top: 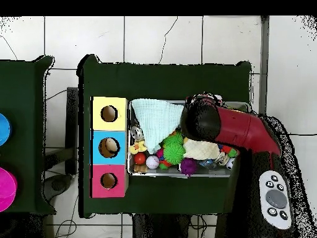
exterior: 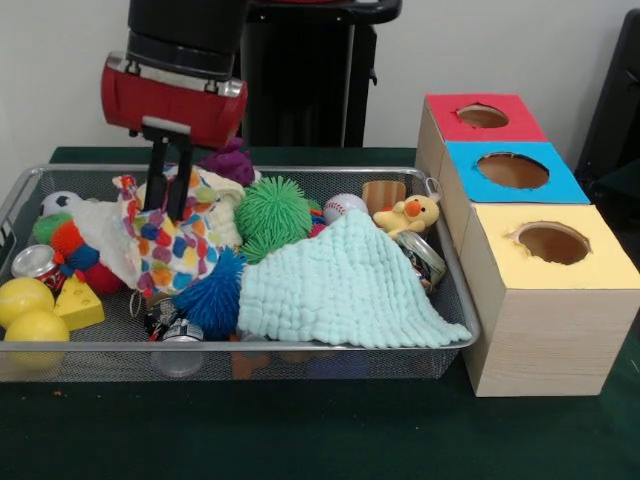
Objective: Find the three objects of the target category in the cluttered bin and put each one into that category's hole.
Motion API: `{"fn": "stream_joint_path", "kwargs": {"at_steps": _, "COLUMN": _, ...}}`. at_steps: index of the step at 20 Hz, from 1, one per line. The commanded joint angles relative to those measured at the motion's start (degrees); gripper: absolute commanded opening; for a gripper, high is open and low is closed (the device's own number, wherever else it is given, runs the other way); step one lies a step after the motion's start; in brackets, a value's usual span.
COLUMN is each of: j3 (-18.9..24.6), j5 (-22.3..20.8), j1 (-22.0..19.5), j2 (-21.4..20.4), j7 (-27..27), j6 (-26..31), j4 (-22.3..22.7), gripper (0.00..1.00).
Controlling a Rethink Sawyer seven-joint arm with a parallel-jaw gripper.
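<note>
The wire mesh bin [exterior: 250, 345] lies on the green table, full of toys; it also shows in the overhead view [top: 179, 174]. One white cloth with coloured patches [exterior: 170, 250] is bunched up at the bin's left middle. My gripper [exterior: 168, 212] reaches straight down into its top, with the fingers close together on the cloth. I see no other such cloth. The yellow-topped box's hole [exterior: 552, 242] is right of the bin, nearest the camera, and shows in the overhead view [top: 109, 113]. In the overhead view the arm's wrist [top: 200, 118] hides the gripper.
A mint waffle cloth [exterior: 340, 285] covers the bin's right front. A cream cloth [exterior: 100, 225], green spiky ball [exterior: 272, 212], blue spiky ball [exterior: 215, 295], duck [exterior: 408, 213] and yellow balls [exterior: 25, 300] lie around. Blue-topped [exterior: 512, 170] and red-topped [exterior: 482, 116] holes sit behind the yellow one.
</note>
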Motion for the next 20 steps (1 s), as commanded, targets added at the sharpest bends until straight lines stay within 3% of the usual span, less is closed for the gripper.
{"fn": "stream_joint_path", "kwargs": {"at_steps": 1, "j3": 5.9, "j5": 3.52, "j1": 0.37, "j2": -2.4, "j7": 4.78, "j6": 8.53, "j4": 8.38, "gripper": 0.0}}
{"fn": "stream_joint_path", "kwargs": {"at_steps": 15, "j3": 5.06, "j5": 8.41, "j1": 5.38, "j2": -2.32, "j7": 7.79, "j6": 12.18, "j4": 6.99, "gripper": 0.0}}
{"fn": "stream_joint_path", "kwargs": {"at_steps": 20, "j3": 6.5, "j5": 10.29, "j1": 5.98, "j2": 0.81, "j7": 7.39, "j6": 12.39, "j4": 4.02, "gripper": 0.0}}
